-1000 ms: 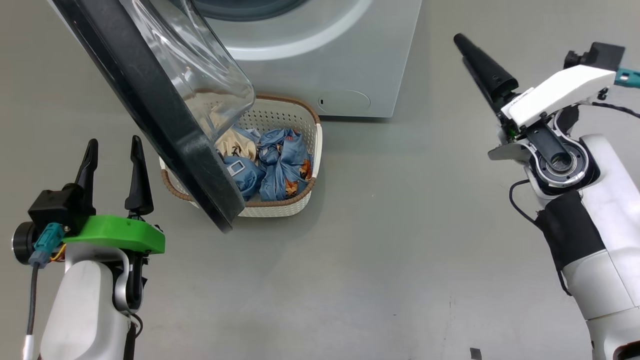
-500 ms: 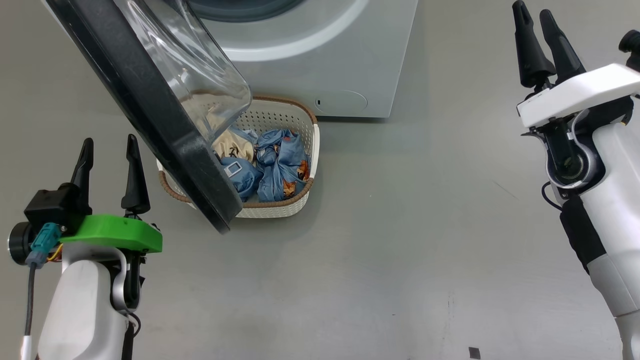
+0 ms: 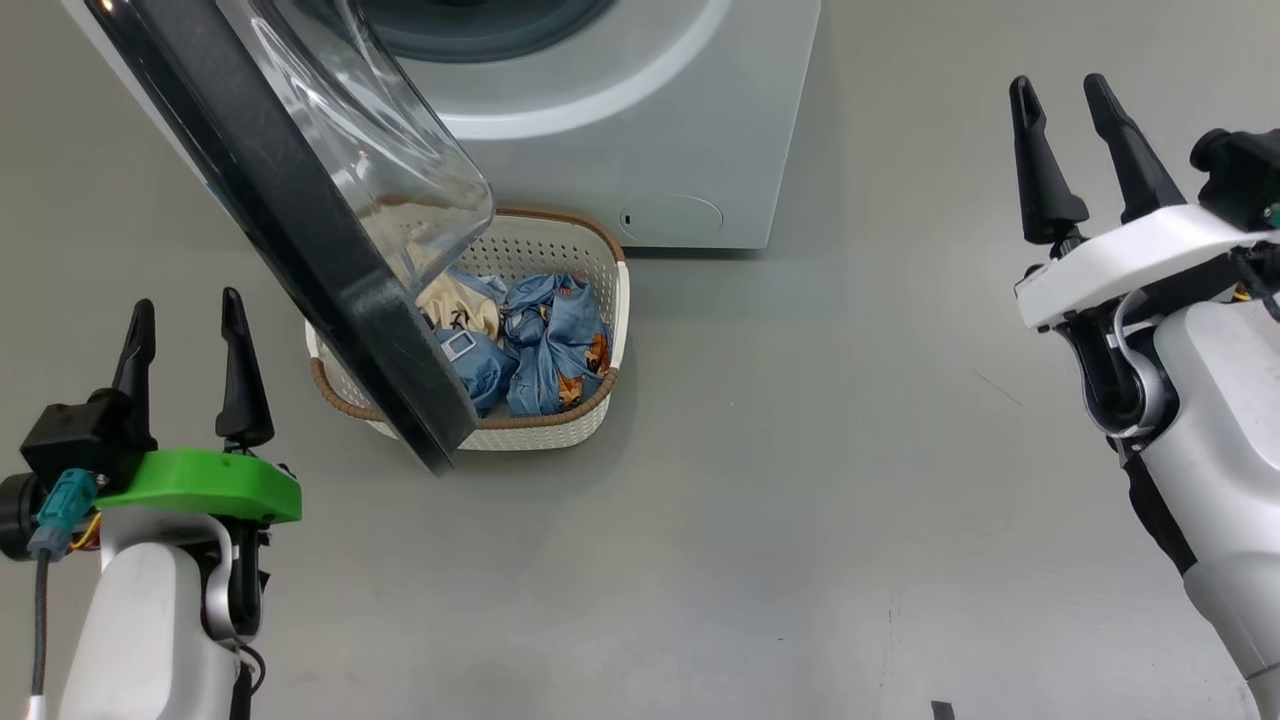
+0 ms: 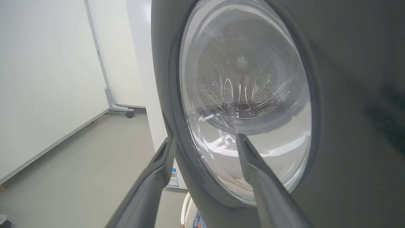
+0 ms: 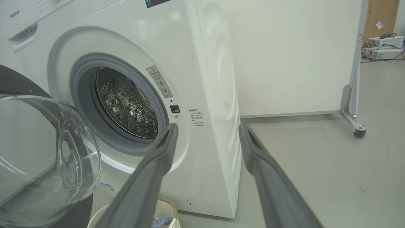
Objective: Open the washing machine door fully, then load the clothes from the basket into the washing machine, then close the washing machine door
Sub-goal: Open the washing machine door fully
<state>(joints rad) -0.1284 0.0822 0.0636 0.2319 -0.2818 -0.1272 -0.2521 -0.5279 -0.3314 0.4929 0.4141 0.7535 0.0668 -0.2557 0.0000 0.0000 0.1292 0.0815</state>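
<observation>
Now washing machine door (image 3: 300, 230) stands open over the basket (image 3: 540, 435), blue clothes (image 3: 550, 340) inside it, left gripper (image 3: 186, 300) and right gripper (image 3: 1058, 82) both spread wide, holding nothing

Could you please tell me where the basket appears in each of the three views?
Head view: the basket sits centre-left on the floor, partly behind the washing machine door.
Left wrist view: a sliver at the bottom edge, under the door.
Right wrist view: bottom edge, left of centre, right of the door's glass.
Shared landmark: the washing machine door.
</observation>
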